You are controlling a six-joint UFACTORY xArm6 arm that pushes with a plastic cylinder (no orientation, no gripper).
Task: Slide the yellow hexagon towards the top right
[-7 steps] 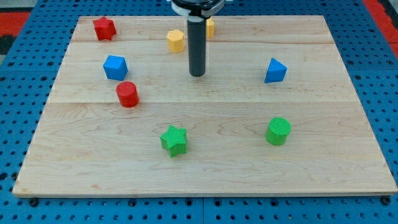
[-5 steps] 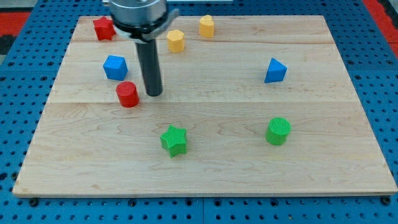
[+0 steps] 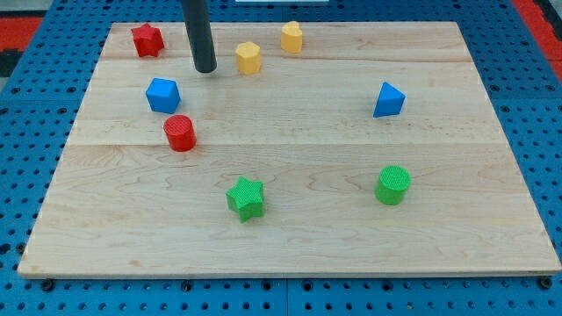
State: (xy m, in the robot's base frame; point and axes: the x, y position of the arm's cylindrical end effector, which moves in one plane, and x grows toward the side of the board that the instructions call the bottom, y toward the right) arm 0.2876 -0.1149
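There, near the view's top, the rod's tip (image 3: 205, 69) rested on the wooden counter (image 3: 290, 237), just to the view's left of the yellow hexagon (image 3: 248, 58) and apart from it, with the red star (image 3: 147, 39) farther to the view's left. This arm carried no end effector, only the dark rod, so nothing was gripped. A second yellow block (image 3: 291, 37) stood just up and right of the hexagon. Below the tip sat the blue cube (image 3: 162, 95) and the red cylinder (image 3: 180, 132). The blue pyramid (image 3: 388, 99) lay at the view's right, the green star (image 3: 246, 197) and green cylinder (image 3: 393, 184) toward the bottom.
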